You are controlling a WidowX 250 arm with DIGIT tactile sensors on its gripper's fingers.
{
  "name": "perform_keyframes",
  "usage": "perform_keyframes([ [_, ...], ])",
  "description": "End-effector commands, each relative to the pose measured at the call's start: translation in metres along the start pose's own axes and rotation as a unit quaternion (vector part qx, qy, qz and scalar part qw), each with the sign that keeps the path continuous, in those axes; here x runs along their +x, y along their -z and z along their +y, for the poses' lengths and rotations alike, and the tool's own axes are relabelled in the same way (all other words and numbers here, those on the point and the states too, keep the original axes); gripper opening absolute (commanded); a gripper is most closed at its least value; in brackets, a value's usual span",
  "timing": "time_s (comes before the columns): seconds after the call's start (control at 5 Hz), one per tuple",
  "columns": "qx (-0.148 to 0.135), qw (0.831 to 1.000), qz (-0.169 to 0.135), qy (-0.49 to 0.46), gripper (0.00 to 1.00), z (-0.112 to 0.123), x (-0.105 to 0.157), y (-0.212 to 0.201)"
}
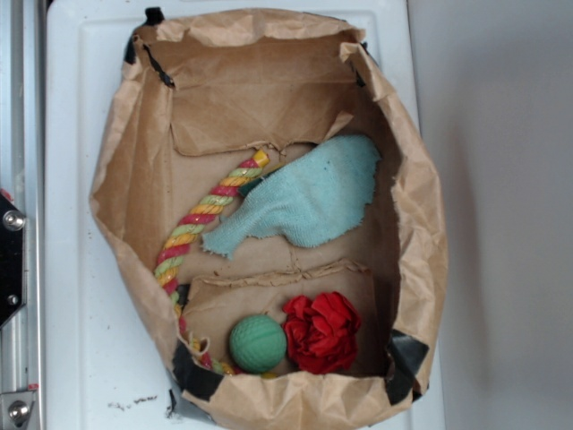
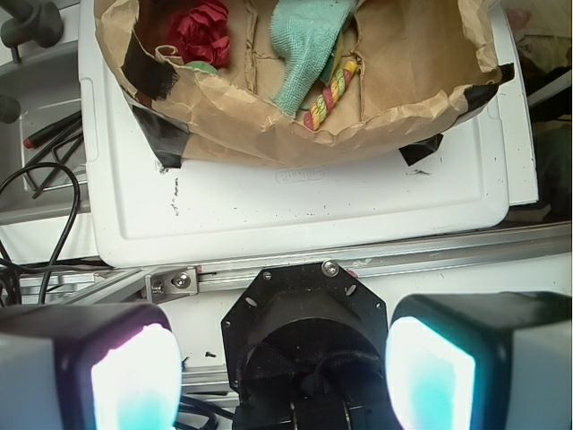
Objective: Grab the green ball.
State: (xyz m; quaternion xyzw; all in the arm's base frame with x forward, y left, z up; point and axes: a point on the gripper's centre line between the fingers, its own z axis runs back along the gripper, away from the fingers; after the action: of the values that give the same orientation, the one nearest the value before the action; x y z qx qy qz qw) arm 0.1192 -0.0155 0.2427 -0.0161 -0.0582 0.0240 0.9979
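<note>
Green ball (image 1: 257,343), matte, round, finely ridged, touching ruffled red fabric flower (image 1: 322,331) inside crinkled paper bag (image 1: 269,81); gripper (image 2: 283,376) released, empty.

No readable text, number or brand can be made out in either view. A small embossed mark is seen on the white surface (image 2: 300,176) in the wrist view, but it cannot be read.

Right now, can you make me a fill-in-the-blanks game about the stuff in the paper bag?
1. The green ball touches the ____ fabric flower.
2. The teal cloth lies beside the striped ____.
3. Everything sits inside a brown ____ bag.
4. The fingers are spread ____, holding nothing.

Missing words: red; rope; paper; open
</note>
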Motion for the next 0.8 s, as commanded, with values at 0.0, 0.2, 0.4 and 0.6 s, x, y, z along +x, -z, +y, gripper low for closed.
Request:
perform_keyframes([
  [0.0, 0.000, 1.000, 0.000, 0.000, 1.00, 0.000, 0.000, 0.000],
  [0.2, -0.008, 0.999, -0.005, -0.034, 1.00, -0.018, 0.049, 0.009],
  [0.4, -0.007, 0.999, -0.017, -0.045, 1.00, -0.024, 0.089, 0.025],
  [0.6, 0.000, 0.999, -0.025, -0.048, 1.00, -0.014, 0.119, 0.045],
])
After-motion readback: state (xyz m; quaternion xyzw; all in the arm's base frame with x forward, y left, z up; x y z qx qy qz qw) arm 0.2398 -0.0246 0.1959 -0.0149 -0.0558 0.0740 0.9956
